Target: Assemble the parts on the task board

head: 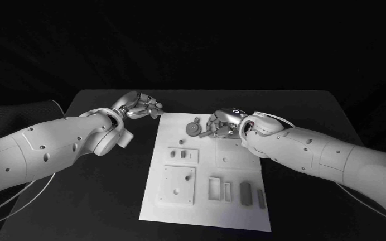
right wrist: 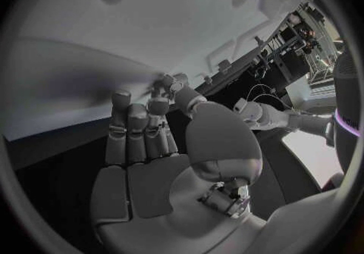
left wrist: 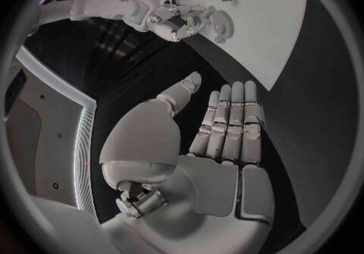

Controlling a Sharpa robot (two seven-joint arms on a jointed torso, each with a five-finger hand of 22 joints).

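Right silver hand [head: 223, 125] closes beside small grey round disc part [head: 194, 128] on white rectangular task board [head: 241, 218]; you seat it next. Left silver hand [head: 141, 106] open, empty, beside board.

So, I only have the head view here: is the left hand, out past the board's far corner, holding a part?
Observer: No. In the left wrist view the left hand has a bare palm. Its fingers are straight and side by side, with nothing in them.
Operator: And the right hand by the round part?
Observer: The left wrist view shows the right hand with curled fingers reaching the rim of the round part, which lies flat on the task board. Whether they pinch it I cannot tell.
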